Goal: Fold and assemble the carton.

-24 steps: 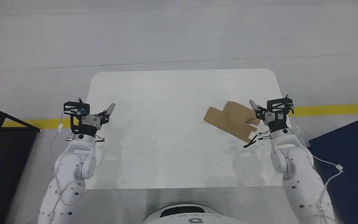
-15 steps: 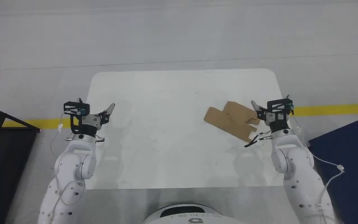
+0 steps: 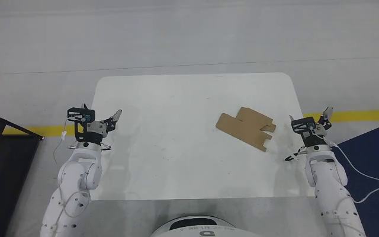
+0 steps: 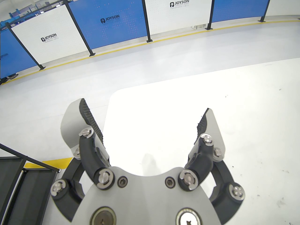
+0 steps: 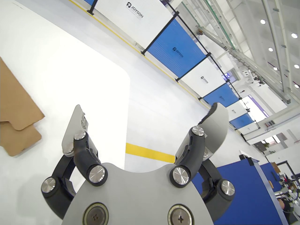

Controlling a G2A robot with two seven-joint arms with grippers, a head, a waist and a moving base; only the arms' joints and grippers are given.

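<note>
The carton [image 3: 246, 127] lies flat and unfolded on the table [image 3: 177, 166], toward its right edge. Both claws are released and empty: the left gripper [image 4: 145, 108] at the table's left edge, the right gripper [image 5: 147, 108] just past its right edge. No fold made yet; all assembly remains

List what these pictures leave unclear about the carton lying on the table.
1. Creases and flap slits of the carton: too small to trace in the top view.
2. Most of the carton: cut off by the picture's edge in the right wrist view, off to the side of the open right gripper.
3. Its underside: hidden against the table, since it lies flat.
4. Whether it is a single layer or folded double: the top view cannot settle it.
</note>
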